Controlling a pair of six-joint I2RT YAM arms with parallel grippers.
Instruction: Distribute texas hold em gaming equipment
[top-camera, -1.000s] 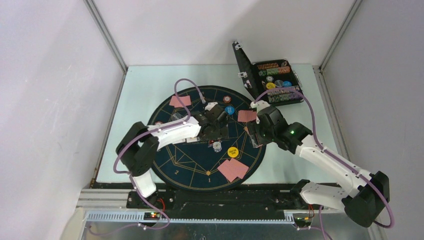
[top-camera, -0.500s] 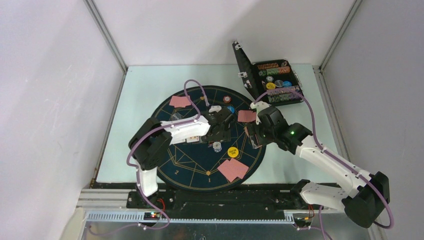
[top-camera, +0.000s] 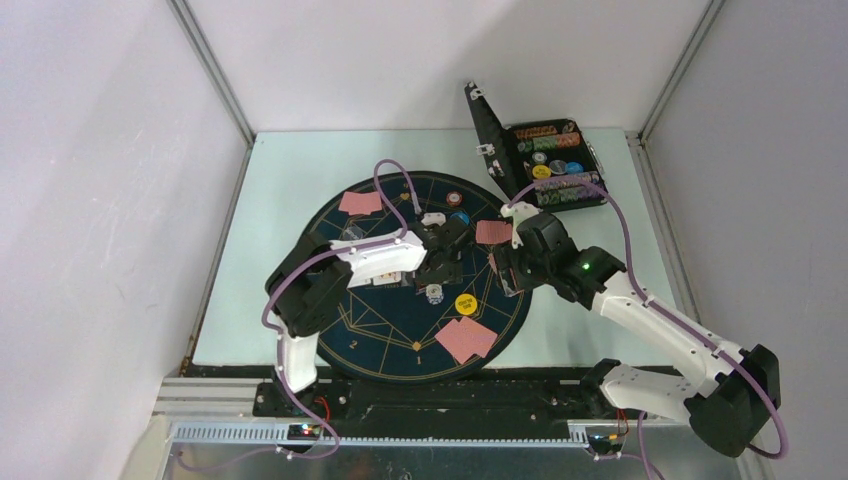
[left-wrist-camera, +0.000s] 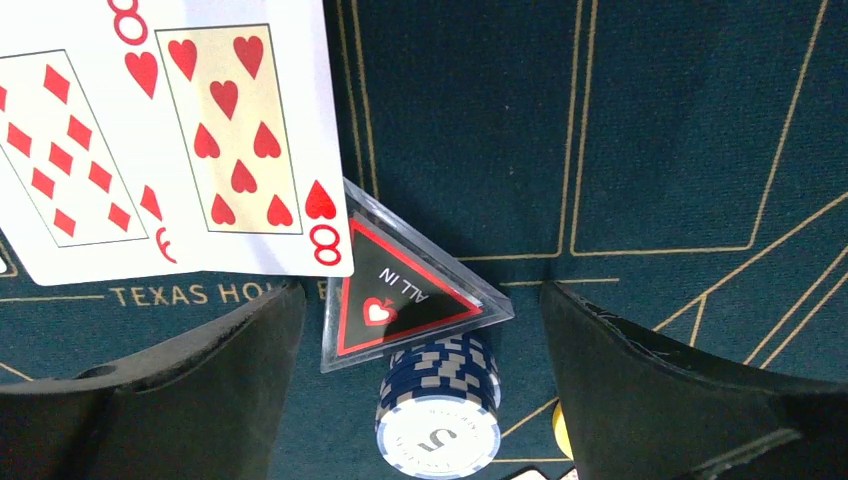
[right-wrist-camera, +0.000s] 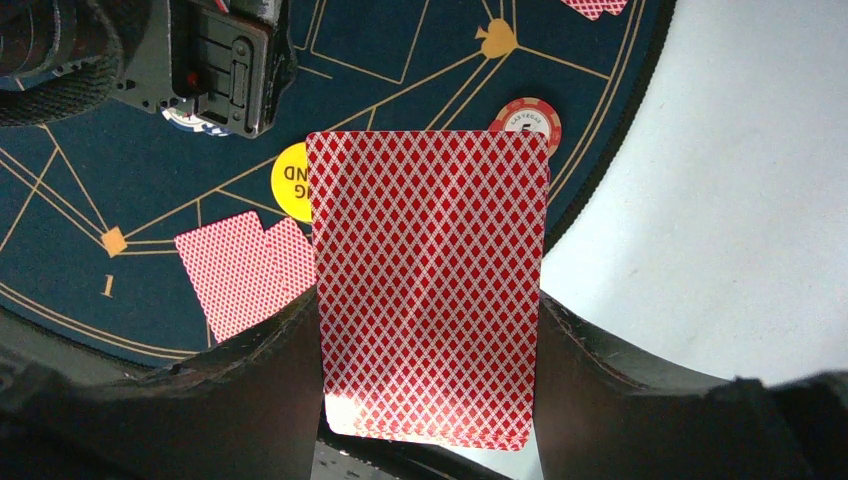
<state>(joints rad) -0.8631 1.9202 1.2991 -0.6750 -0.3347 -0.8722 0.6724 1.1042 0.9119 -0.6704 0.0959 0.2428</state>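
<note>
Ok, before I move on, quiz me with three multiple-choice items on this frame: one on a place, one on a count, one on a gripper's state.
1. Where is the ALL IN marker? A on the mat by the blue chip stack; B off the mat; C gripped in mid-air.
2. How many face-up cards show in the left wrist view? A one; B two; C four.
3. The right gripper is: A open and empty; B shut on the card deck; C out of view.
Answers: A, it lies beside the stack on the dark felt; B, the eight of hearts and a diamonds card; B, both fingers press the deck's edges.
</note>
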